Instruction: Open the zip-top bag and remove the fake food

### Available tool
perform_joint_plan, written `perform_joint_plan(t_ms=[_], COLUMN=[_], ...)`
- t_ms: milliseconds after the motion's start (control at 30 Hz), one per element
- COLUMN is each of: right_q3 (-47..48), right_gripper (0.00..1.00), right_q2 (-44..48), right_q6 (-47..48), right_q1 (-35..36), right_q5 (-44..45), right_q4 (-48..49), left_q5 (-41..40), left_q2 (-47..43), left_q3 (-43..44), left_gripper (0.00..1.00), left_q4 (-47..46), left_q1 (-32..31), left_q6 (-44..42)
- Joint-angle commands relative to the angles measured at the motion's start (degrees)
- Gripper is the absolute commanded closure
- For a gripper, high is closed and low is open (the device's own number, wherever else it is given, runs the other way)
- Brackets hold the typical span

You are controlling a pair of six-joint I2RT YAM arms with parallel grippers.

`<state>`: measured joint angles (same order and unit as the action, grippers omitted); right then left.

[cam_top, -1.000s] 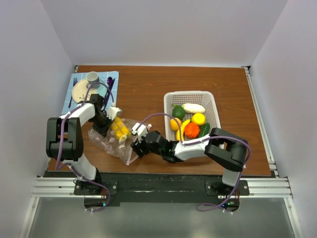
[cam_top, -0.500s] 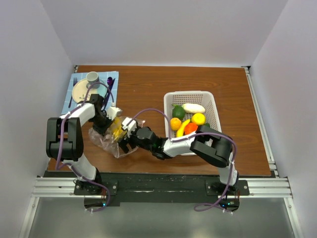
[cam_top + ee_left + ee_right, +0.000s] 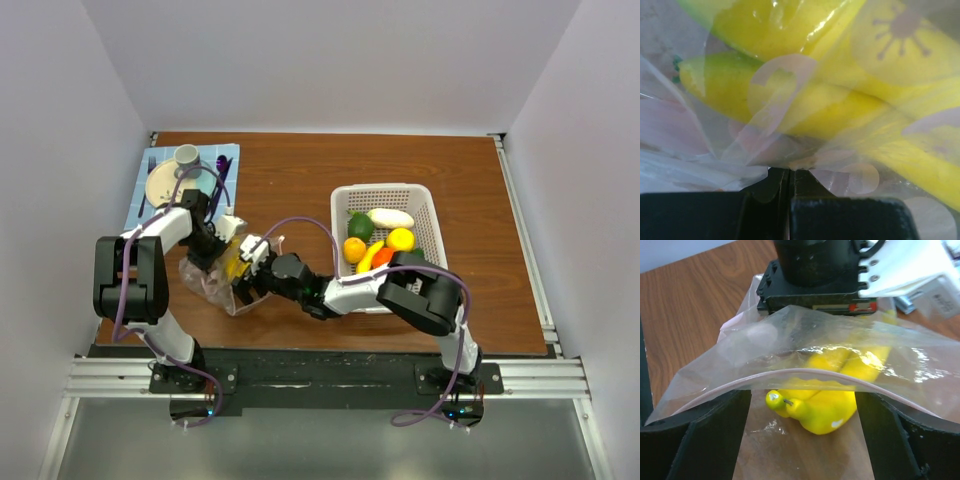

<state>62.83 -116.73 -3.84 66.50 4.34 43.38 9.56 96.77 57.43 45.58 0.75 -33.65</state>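
One brown wooden table (image 3: 300, 170) stands boxed in by plain white walls (image 3: 330, 60), with a blue mat (image 3: 232, 155) bearing a plate (image 3: 165, 187) and cup (image 3: 187, 155) far left, the zip-top bag (image 3: 205, 285) near left, and a white basket (image 3: 340, 200) of fake food (image 3: 375, 250) right. The left wrist view shows the left gripper (image 3: 790, 200) with jaws together, clamped on the bag's film. The right wrist view shows the right gripper (image 3: 243, 272) spread apart at the bag's mouth, around yellow pieces (image 3: 815, 405) inside
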Motion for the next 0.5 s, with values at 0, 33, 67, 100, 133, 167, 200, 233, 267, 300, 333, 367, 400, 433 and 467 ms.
perform_joint_plan(t_ms=[0,33,67,100,133,167,200,233,267,300,333,367,400,433,467], right_q3=[4.75,5.37,5.9,6.16,5.91,5.47,4.33,3.71,3.01,1.26,0.03,-1.55,-4.7,-6.12,-8.92], right_gripper=[0.19,0.22,0.26,0.39,0.48,0.58,0.8,0.93,1.0,1.0,1.0,1.0,1.0,1.0,1.0], right_q2=[-1.48,-1.66,-1.75,-1.66,-1.4,-1.14,-0.79,0.44,1.32,2.37,5.51,7.02,9.04,12.54,14.58], right_q6=[-0.82,-1.08,-1.78,-2.14,-2.4,-2.75,-3.02,-3.37,-4.07,-4.34,-4.51,-4.86,-5.04,-5.22,-5.48], right_q1=[0.12,0.12,0.12,0.12,0.03,0.12,0.03,0.12,0.12,0.12,0.12,0.12,0.03,0.12,0.12], right_q5=[-5.55,-7.48,-8.11,-8.64,-8.99,-9.0,-8.91,-8.56,-7.86,-7.77,-7.59,-7.16,-6.72,-6.36,-6.27], right_q4=[-0.13,-1.0,-2.75,-3.03,-2.95,-2.51,-2.42,-2.42,-2.85,-3.12,-3.21,-2.86,-3.03,-3.47,-4.95], left_q5=[1.25,1.42,1.42,1.42,1.42,1.25,0.81,0.46,0.11,-0.5,-0.77,-1.12,-1.91,-2.35,-2.96], left_q2=[1.05,1.14,1.05,0.96,0.79,0.79,0.79,0.87,0.96,0.96,1.14,1.14,1.14,1.23,1.31], left_q3=[1.72,1.9,2.07,2.16,2.07,2.07,1.81,1.64,1.46,1.28,1.19,1.19,1.11,1.11,1.02], left_gripper=[1.0,1.0,1.0,1.0,1.0,1.0,1.0,1.0,1.0,1.0,1.0,1.0,1.0,1.0,1.0], left_q4=[0.73,0.82,0.91,1.0,0.91,0.91,0.74,0.56,0.21,-0.23,-0.41,-0.67,-1.28,-1.63,-1.9], left_q1=[0.12,0.12,-0.05,0.04,-0.05,0.04,-0.05,-0.05,-0.05,0.04,0.04,0.04,-0.05,0.04,0.12], left_q6=[-0.36,-0.1,-0.01,-0.01,-0.01,-0.1,-0.1,-0.19,-0.28,-0.28,-0.28,-0.19,-0.1,-0.1,-0.1])
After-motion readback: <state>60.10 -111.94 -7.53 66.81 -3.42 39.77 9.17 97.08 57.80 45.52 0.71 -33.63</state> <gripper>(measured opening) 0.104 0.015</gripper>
